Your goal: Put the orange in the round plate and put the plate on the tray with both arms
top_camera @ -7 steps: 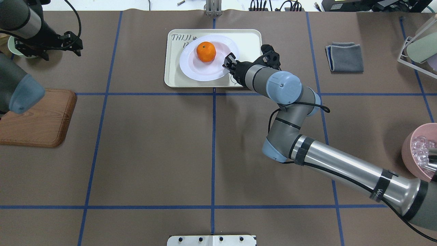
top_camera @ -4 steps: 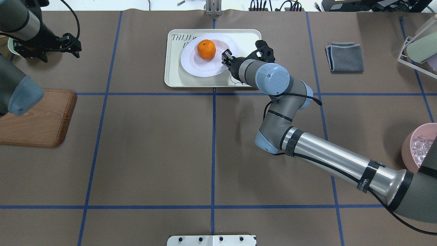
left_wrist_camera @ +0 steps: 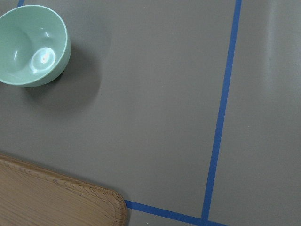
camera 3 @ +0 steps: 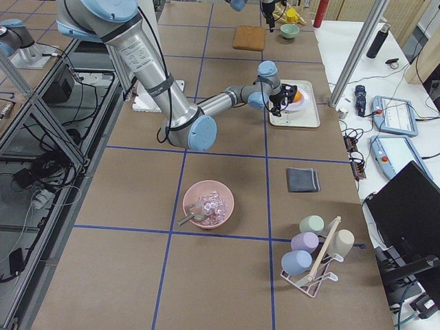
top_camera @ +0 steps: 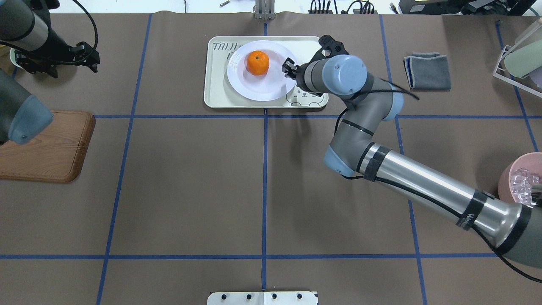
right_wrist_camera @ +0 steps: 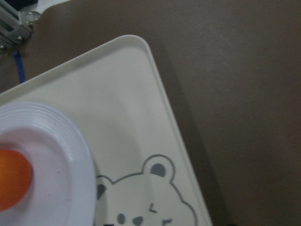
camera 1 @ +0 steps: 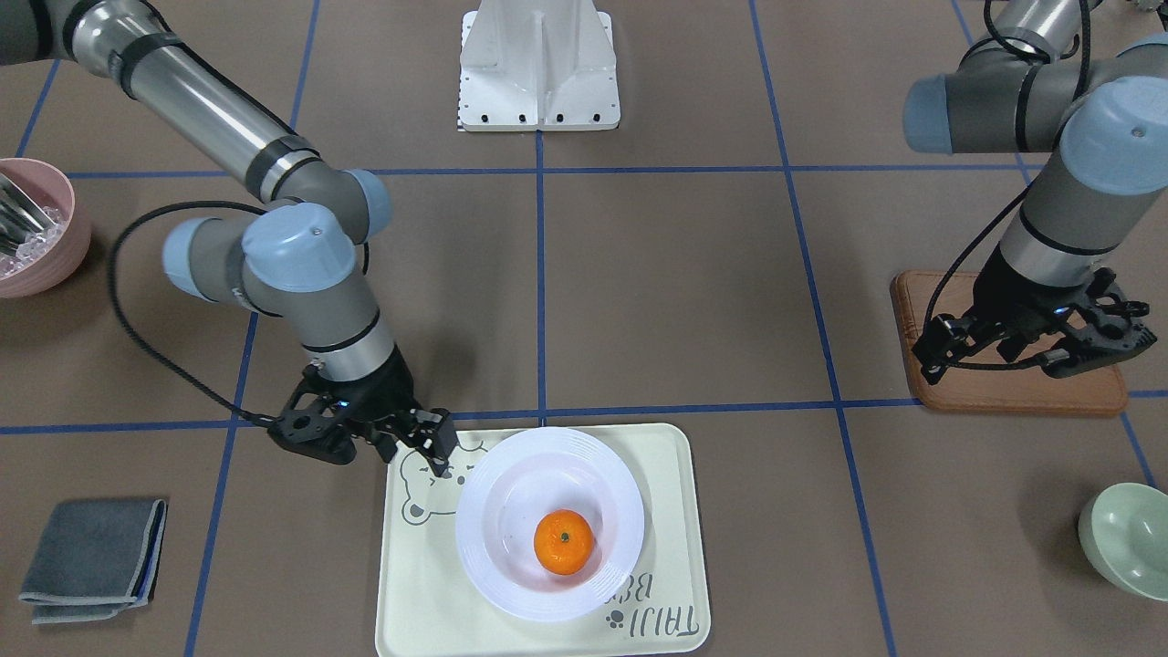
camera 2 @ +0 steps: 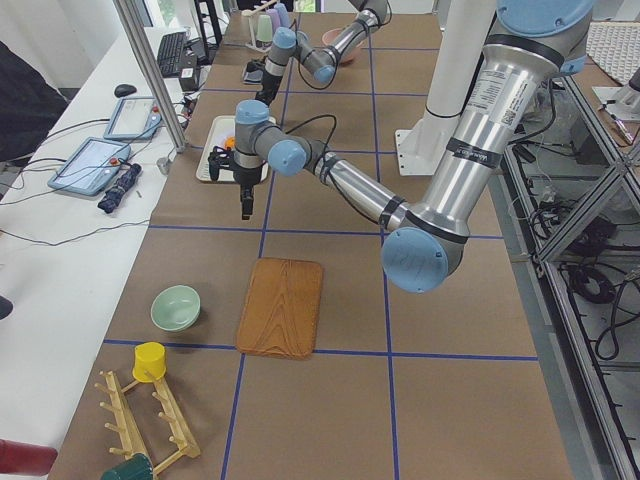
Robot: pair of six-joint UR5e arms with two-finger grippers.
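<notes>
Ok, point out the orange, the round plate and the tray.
orange [camera 1: 564, 542], front-facing view, middle of its top.
round plate [camera 1: 474, 513], front-facing view, ridged rim at the view's left.
tray [camera 1: 673, 497], front-facing view, bare floor beside the plate.

The cream tray [right_wrist_camera: 117, 94] lies on the brown table [right_wrist_camera: 235, 94], with 1 round corner showing. A grey bear [right_wrist_camera: 150, 197] is drawn on it. The white plate [right_wrist_camera: 61, 155] sits on the tray's left, with the orange [right_wrist_camera: 11, 183] inside.

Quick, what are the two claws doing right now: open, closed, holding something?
Left claw: nothing seen in it; open or closed cannot be told.
Right claw: at the plate's rim; whether it grips cannot be told.
</notes>
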